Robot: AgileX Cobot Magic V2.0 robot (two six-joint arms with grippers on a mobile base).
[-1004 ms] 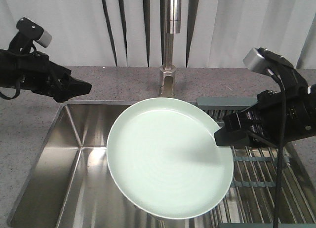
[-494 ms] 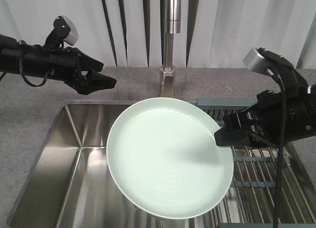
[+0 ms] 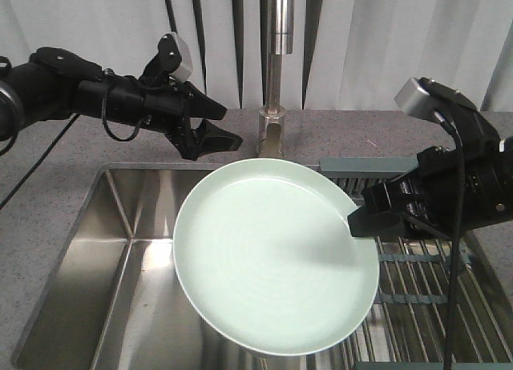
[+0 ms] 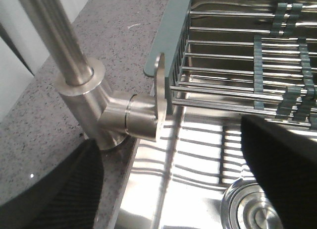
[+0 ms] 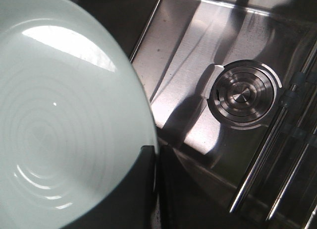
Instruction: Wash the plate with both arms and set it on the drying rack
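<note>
The pale mint-green plate (image 3: 272,258) hangs tilted over the steel sink, its face towards the front camera. My right gripper (image 3: 358,219) is shut on the plate's right rim; in the right wrist view its fingers (image 5: 147,189) pinch the edge of the plate (image 5: 64,115). My left gripper (image 3: 232,126) is open above the counter, just left of the tap's base (image 3: 271,130) and behind the plate's top edge. In the left wrist view its dark fingers (image 4: 49,189) stand wide apart, with the tap's lever (image 4: 159,97) ahead of them. The drying rack (image 3: 417,294) lies over the sink's right side.
The tall steel tap (image 3: 278,26) rises behind the plate. The sink basin (image 3: 120,266) is deep, with a round drain (image 5: 242,97) at its bottom. The speckled grey counter (image 3: 48,202) surrounds the sink. The rack's bars (image 4: 237,55) reach close to the tap.
My left arm has swung right along the back counter, from the far left to just beside the tap's base. The right gripper and plate have stayed still.
</note>
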